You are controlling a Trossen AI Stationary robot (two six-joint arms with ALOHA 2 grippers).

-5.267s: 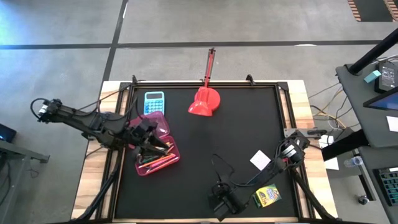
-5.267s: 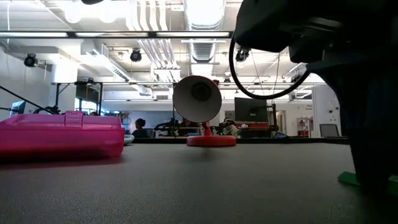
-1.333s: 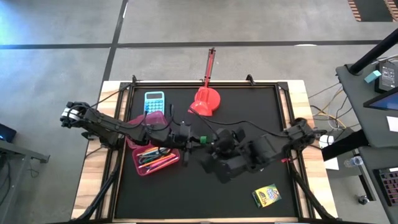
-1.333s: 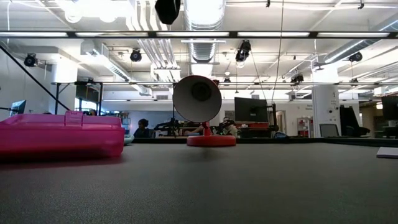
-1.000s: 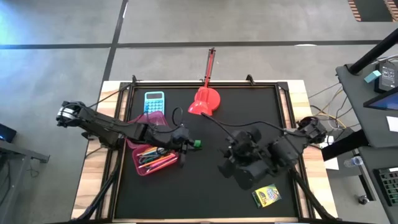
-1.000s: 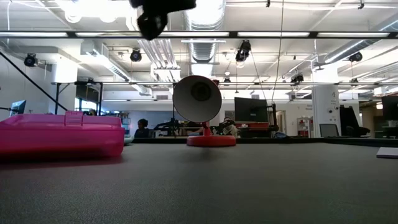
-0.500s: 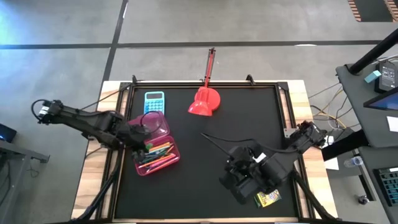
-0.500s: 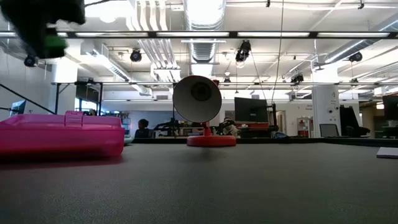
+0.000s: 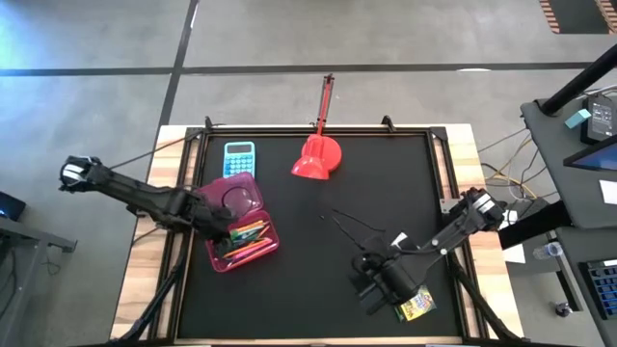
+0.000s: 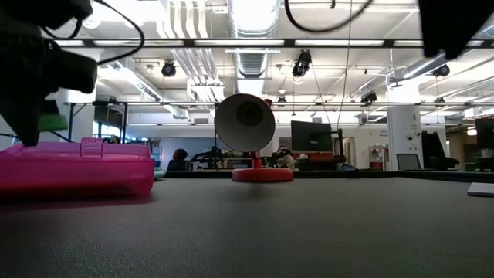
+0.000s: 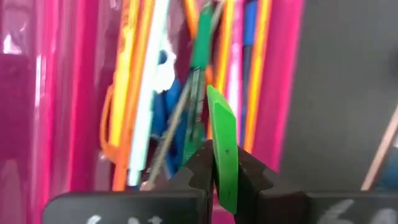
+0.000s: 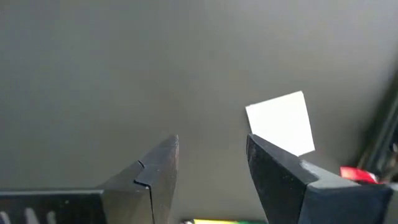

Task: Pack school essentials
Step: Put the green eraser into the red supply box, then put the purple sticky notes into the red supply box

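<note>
**Left over pink case with green piece, right open by crayon box**

High: left end effector (image 9: pixel 220 224) sits over the pink case (image 9: pixel 260 243) at the counter's (image 9: pixel 386 193) left side; pens (image 9: pixel 246 233) lie inside the case. Right end effector (image 9: pixel 371 287) is low over the counter near its front right, just beside the crayon box (image 9: pixel 416 307), arm partly covering it. Calculator (image 9: pixel 239 157) lies behind the case, red lamp (image 9: pixel 317 159) at back centre. White square is partly visible here.

Low: pink case (image 10: pixel 77 166) at left with the dark left arm above it, a bit of green (image 10: pixel 52 122) showing at the arm. Red lamp (image 10: pixel 247 127) stands mid-background.

Left wrist: end effector (image 11: pixel 221 177) clenched on a flat green piece (image 11: pixel 222 149), held right above the case's contents: orange, green and blue pens (image 11: pixel 199 68), blue scissors (image 11: pixel 165 115).

Right wrist: end effector (image 12: pixel 211 165) released, nothing between fingers (image 12: pixel 158 168). White square (image 12: pixel 281 121) lies on the counter just past one fingertip; yellow edge of the crayon box (image 12: pixel 211 221) below.
</note>
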